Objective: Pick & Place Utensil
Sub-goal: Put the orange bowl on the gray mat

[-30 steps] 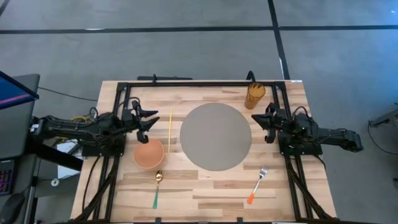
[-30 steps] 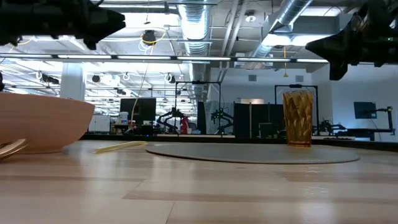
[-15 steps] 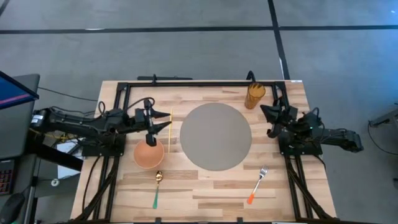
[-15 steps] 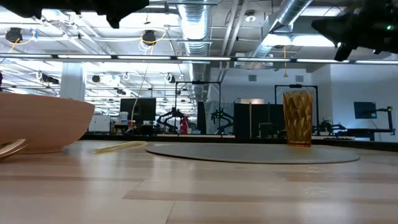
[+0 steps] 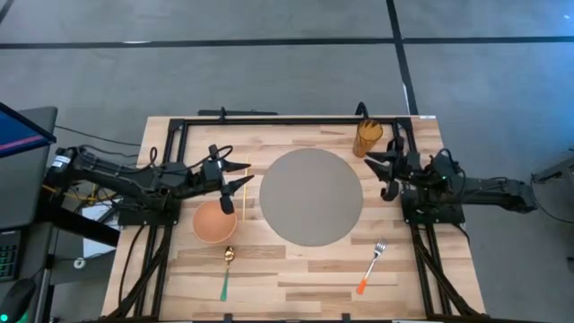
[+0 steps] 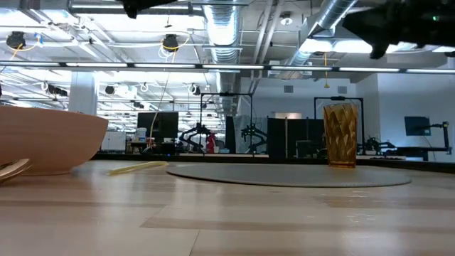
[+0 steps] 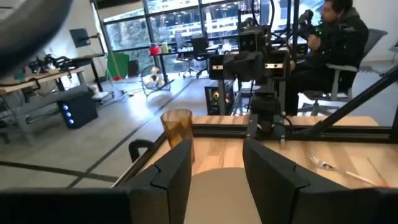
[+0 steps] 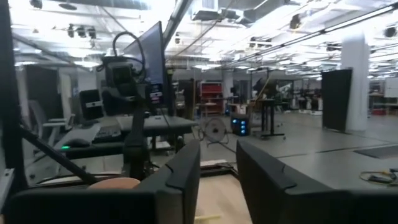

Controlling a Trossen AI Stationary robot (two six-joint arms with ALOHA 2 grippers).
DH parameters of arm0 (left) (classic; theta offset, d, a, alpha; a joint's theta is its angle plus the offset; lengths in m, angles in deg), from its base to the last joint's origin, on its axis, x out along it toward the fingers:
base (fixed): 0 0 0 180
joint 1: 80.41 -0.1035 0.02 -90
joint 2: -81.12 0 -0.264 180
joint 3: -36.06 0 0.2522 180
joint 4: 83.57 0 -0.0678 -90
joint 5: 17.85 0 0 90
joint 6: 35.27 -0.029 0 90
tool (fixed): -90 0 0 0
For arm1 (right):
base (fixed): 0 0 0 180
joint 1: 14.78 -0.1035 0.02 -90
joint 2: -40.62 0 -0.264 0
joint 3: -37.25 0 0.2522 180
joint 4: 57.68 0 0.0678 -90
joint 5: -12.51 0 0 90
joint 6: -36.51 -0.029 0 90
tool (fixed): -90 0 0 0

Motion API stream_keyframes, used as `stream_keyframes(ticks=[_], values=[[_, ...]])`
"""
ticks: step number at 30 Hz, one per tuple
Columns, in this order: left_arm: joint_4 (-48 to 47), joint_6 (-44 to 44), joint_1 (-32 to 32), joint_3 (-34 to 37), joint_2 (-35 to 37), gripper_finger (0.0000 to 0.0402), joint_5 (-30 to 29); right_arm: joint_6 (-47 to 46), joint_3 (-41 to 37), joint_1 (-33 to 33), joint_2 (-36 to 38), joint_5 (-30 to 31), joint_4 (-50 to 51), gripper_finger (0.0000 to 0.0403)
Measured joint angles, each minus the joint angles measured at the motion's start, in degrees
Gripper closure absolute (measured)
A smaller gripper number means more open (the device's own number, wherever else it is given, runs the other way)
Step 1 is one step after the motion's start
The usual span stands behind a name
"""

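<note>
A fork (image 5: 372, 266) with an orange handle lies flat on the wooden table near its front right. A gold spoon (image 5: 226, 272) with a green handle lies at the front left. A yellow chopstick (image 5: 246, 190) lies flat between an orange bowl (image 5: 213, 222) and a round grey mat (image 5: 310, 196). My left gripper (image 5: 238, 181) hangs open above the chopstick and the bowl's far rim, touching nothing. My right gripper (image 5: 380, 174) stands open above the mat's right edge, also touching nothing. Both wrist views show empty gaps between the fingers (image 7: 217, 177) (image 8: 217, 180).
An amber faceted cup (image 5: 367, 137) stands upright at the far right, just behind my right gripper. A black frame (image 5: 287, 119) runs along the table's far and side edges. A person (image 7: 329, 43) sits beyond the table's right side. Bare wood lies between spoon and fork.
My left gripper has moved toward the table's right, from beside the bowl's far left to above the chopstick, and has risen out of the low view's top. My right gripper has risen a little and shifted slightly toward the far edge.
</note>
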Motion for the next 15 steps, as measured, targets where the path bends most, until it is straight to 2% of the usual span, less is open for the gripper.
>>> stream_keyframes(ticks=[3, 7, 15], values=[[-2.95, 0.95, 0.92, -2.61, -0.77, 0.0257, -1.21, -0.02, 3.34, -0.02, -4.75, -0.77, -0.04, 0.0296], [-12.31, 10.21, 1.76, -6.32, -2.22, 0.0257, -1.34, 0.00, 5.65, 0.00, -9.98, -0.71, 0.53, 0.0296], [-26.57, 20.74, 3.67, -10.74, -9.22, 0.0257, -1.46, 0.65, 8.59, 0.16, -15.54, -0.49, 0.11, 0.0295]])
